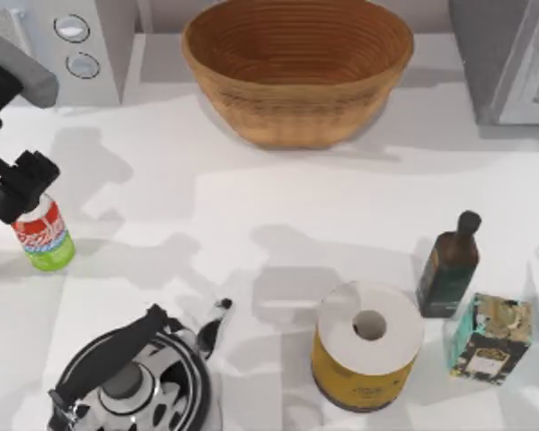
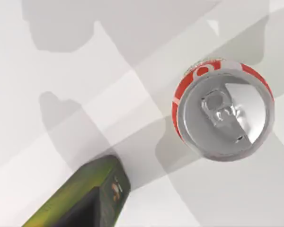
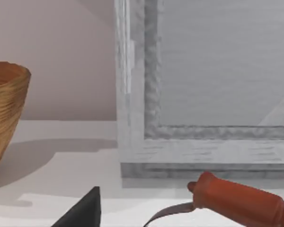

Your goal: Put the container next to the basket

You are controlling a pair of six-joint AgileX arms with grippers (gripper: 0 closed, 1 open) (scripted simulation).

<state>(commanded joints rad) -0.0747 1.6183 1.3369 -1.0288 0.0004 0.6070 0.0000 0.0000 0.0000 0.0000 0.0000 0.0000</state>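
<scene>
Judging progress: the task is seen at an early stage; nothing has been moved yet, as far as can be judged.
Near edge of table: a black-and-white patterned kettle with a black handle [image 1: 130, 382] and a yellow cylinder with a white top [image 1: 366, 346] are found closest to the camera, with a teal patterned box [image 1: 490, 338] and a dark glass bottle [image 1: 449, 266] just beyond at the right.
Container: the small red-and-white drink can with a green lower band and silver lid [image 1: 43, 235] is seen upright on the white table [image 1: 251, 206] at its left side, well apart from the basket; its lid is seen from above in the left wrist view [image 2: 222, 109].
Left gripper [image 1: 20, 186]: it is held directly above the can; whether the fingers are spread or pinching cannot be told.
Right arm: parked off to the right.
Far side: the large round tan-brown woven wicker basket [image 1: 296, 67] is set at the back centre.
Left to do: gripping, carrying and setting down beside the basket.
</scene>
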